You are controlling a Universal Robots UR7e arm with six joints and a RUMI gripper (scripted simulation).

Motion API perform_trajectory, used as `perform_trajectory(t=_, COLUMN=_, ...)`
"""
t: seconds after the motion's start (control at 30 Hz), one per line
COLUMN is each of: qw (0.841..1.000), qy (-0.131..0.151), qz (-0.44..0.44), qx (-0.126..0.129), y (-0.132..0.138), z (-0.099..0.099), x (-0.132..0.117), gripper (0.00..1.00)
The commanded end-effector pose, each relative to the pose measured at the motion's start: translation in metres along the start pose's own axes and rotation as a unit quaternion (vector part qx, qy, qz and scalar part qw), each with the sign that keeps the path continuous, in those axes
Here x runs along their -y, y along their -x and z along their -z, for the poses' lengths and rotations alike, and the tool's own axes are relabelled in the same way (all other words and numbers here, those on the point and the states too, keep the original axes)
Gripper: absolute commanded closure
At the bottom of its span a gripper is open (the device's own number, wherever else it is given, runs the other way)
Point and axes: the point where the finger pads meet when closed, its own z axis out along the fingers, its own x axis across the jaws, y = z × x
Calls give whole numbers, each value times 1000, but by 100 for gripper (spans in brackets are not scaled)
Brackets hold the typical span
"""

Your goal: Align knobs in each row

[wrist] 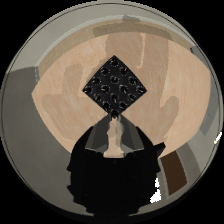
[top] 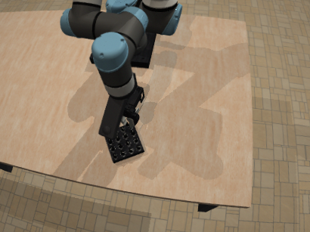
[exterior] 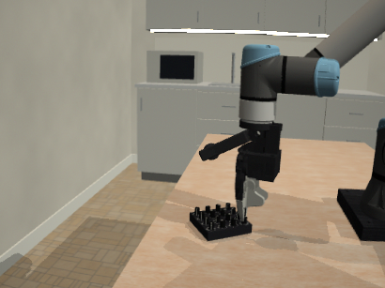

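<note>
Gripper (top: pixel 126 123) (exterior: pixel 242 217) (wrist: pixel 114 113), mine, pressed together on the corner knob (exterior: pixel 244 219) (wrist: pixel 114 113). The knob box (top: pixel 128 157) (exterior: pixel 230 234) (wrist: pixel 114 89) (a diamond here) extends from my fingertips toward the wrist frame's upper centre; any turn should pivot on that nearest corner.

ok so my count: one claw (top: pixel 127 125) (exterior: pixel 242 219) (wrist: pixel 114 117) with two fingers, on one arm (top: pixel 110 54) (exterior: pixel 258 81). Right at the claw's tips there's one knob box (top: pixel 128 156) (exterior: pixel 229 234) (wrist: pixel 90 94) with 16 knobs, four rows of four, and just one of those sits between the tips. Under the claw, one table (top: pixel 230 135) (exterior: pixel 305 168) (wrist: pixel 55 95). Well beyond it in the exterior view I get one microwave (exterior: pixel 152 67), one tap (exterior: pixel 233 67) and three upper cabinet handles
</note>
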Motion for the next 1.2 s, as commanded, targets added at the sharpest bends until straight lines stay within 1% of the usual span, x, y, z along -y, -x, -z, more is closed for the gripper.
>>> perform_trajectory(t=0.0, qw=1000, qy=1, qz=-15, qx=-1, y=0, z=-1, x=0, gripper=96)
perform_trajectory(t=0.83, qw=1000, qy=1, qz=-19, qx=-1, y=0, z=-1, x=0, gripper=96)
perform_trajectory(t=0.87, qw=1000, qy=1, qz=-19, qx=-1, y=0, z=-1, x=0, gripper=89)
perform_trajectory(t=1.17, qw=1000, qy=1, qz=-19, qx=-1, y=0, z=0, x=0, gripper=89)
